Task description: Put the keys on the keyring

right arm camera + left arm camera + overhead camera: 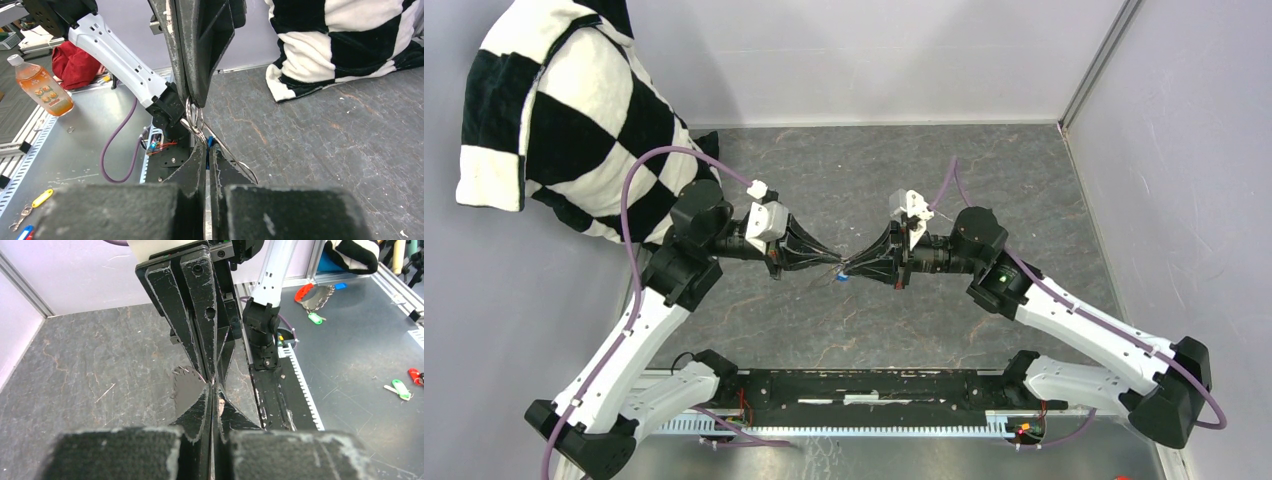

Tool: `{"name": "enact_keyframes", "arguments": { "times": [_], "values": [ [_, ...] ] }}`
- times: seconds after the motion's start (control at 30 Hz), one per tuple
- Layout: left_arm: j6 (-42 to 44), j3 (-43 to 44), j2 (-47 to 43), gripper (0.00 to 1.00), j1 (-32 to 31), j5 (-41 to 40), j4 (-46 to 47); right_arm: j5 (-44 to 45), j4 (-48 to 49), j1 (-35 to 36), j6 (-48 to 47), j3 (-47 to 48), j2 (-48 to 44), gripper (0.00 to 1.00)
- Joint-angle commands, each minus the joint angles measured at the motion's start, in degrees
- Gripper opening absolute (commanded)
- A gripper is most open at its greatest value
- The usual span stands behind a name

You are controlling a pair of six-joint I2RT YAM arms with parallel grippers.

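Nearest the right wrist camera, the right claw [207, 150] had its two fingers pressed together with no gap, and a sliver of the blue key [210, 142] showed right at their tips, so it looked pinched there. Just ahead of it, tip to tip, the left claw [192, 100] was also fully shut. The keyring [232, 156] came out from between its fingers as a small bend of grey wire, then trailed down and to the right of the right claw, above the table [325, 140]. To do this step well, the left claw would likely need to hold the floppy wire still and taut while the right claw made small, slow moves to bring the key's hole onto the ring's open end. From the left wrist, both pairs of fingers met at one point and blocked nearly everything between them, though a grey rounded shape with a toothed edge showed just left of the tips. From above, the claws met over the middle of the table with a blue speck just below the join. The key's hole and the ring's opening could not be made out in any view.
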Motion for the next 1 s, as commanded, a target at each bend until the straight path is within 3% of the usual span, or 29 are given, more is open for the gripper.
{"name": "enact_keyframes", "arguments": {
  "times": [0.0, 0.17, 0.23, 0.33, 0.47, 0.63, 0.97],
  "values": [
    [-7.2, -1.0, -1.8, 0.02, -0.1, 0.4, 5.9, 0.9, 2.4, -0.1, 0.2, 1.9, -1.7, 0.00],
    [-8.5, -2.6, -2.5, 0.02, -0.2, -0.1, 8.0, -2.4, 8.1, -0.1, 4.7, -0.1, -0.8, 0.01],
    [-6.6, -2.2, -2.2, 0.02, -0.2, 0.2, 6.4, -4.4, 7.3, -0.2, 4.7, 1.0, 0.1, 0.10],
    [-2.4, -1.2, -2.0, 0.02, -0.2, 0.1, 3.2, -3.1, 1.1, -0.5, 0.4, 3.5, -0.3, 0.37],
    [-0.3, -0.6, -2.0, 0.02, -0.2, 0.1, 1.4, -4.4, -7.3, -1.7, -5.0, 8.1, -0.8, 0.49],
    [1.0, -0.3, -2.0, 0.02, -0.2, -0.2, 1.1, -5.2, -14.6, -2.5, -9.2, 14.1, 0.1, 0.49],
    [1.9, -0.3, -2.6, 0.02, -0.2, -1.9, 0.3, -9.7, -4.9, -2.6, -2.1, 9.7, 1.2, 0.32]
  ]
}}
